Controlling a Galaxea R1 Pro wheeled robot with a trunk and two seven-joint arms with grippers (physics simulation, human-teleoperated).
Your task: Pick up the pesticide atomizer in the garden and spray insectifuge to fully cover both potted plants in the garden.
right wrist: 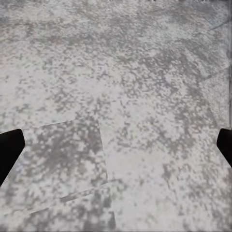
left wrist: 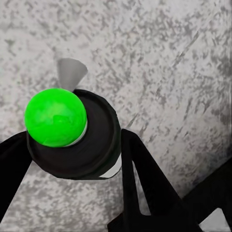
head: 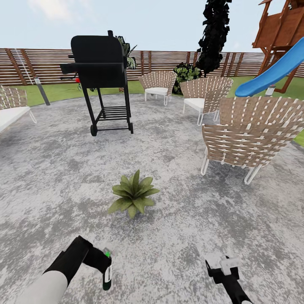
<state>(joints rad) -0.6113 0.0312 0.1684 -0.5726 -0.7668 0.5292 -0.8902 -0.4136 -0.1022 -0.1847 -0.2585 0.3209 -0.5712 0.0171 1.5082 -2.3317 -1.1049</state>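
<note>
Left gripper [head: 105, 270]: your fingers are clamped around the pesticide atomizer [head: 107, 275], held low over the patio [head: 50, 177]; its bright green tip [left wrist: 55, 116] faces your wrist camera.
Right gripper [head: 223, 267]: spread wide, holding nothing, above bare paving.
Potted plant [head: 133, 193]: on the paving ahead of you, between both arms.
Beyond: black grill [head: 100, 67], woven chairs [head: 249, 135], slat fence [head: 169, 61], blue slide [head: 270, 76].

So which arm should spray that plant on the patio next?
Left. The left pincer already grips the spray bottle, and the plant sits just ahead of it on the patio. The right pincer is open and holds nothing.
</note>
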